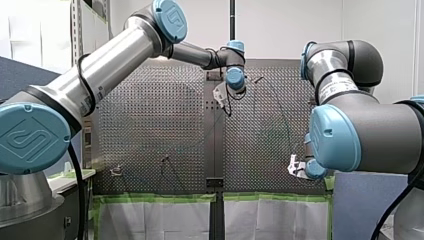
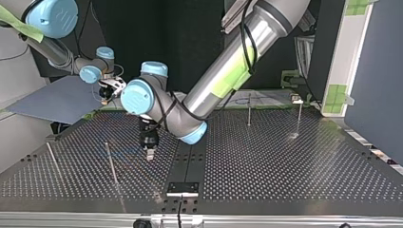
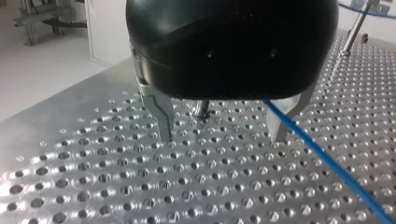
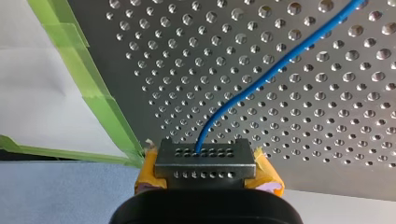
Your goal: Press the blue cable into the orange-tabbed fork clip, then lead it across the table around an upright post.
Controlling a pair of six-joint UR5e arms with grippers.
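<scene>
Spanning every view, the perforated metal table (image 2: 285, 161) carried the work. My left arm (image 2: 223, 76) reached in past its middle, and my right arm (image 2: 57, 47) hung by its edge at the top view's left. My left pincer (image 3: 222, 137) stood low over the holes with its metal fingers (image 3: 163, 116) spread wide and nothing clamped between them. A short peg (image 3: 201, 108) rose from the table in the gap behind them. My right pincer (image 4: 205, 161) was closed on the blue cable (image 4: 261, 79), its yellow pads (image 4: 267, 173) showing at either side of a small drilled metal block from which the cable emerged. Two upright posts (image 2: 249, 110) stood well apart from both pincers, toward the top view's right. From that grip the cable swept in a loose curve over the table and ran just beside one finger of my left pincer; whether it touched that finger I could not tell. The fork clip could not be made out in any view. The cable looked thin, light and limp, yet springy enough to keep its bow, and its smooth jacket would probably slide through a weak pinch. It seemed best taken squarely across its width, close to the stretch meant for the clip, so little slack was left to buckle.
</scene>
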